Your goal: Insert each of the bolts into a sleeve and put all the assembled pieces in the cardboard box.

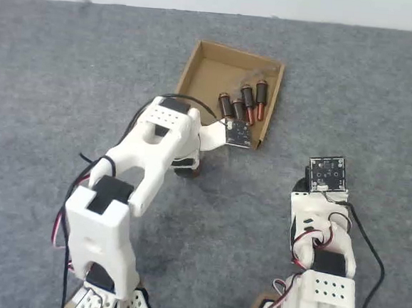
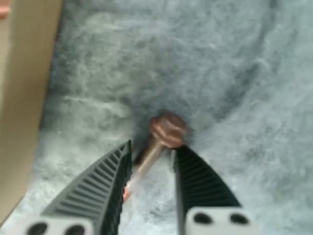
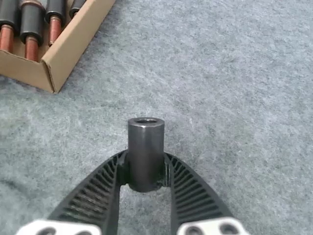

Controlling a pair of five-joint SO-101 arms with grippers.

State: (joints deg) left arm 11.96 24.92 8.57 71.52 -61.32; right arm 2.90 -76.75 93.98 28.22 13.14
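A copper bolt (image 2: 168, 129) with a hex head lies on the grey carpet, its shaft running back between the fingers of my left gripper (image 2: 151, 154). The jaws stand open around it, wider than the shaft. This gripper (image 1: 187, 167) sits low beside the near left corner of the cardboard box (image 1: 198, 68). My right gripper (image 3: 145, 161) is shut on a black sleeve (image 3: 145, 142), held upright with its bore facing up. The right arm (image 1: 321, 227) stands at the lower right, apart from the box. Several assembled pieces (image 1: 242, 103) lie in the box.
Grey carpet covers the table. The box wall (image 2: 24, 98) stands close beside the left gripper. The box corner (image 3: 54, 73) and assembled pieces (image 3: 29, 24) lie beyond the held sleeve. Open carpet stretches between the two arms.
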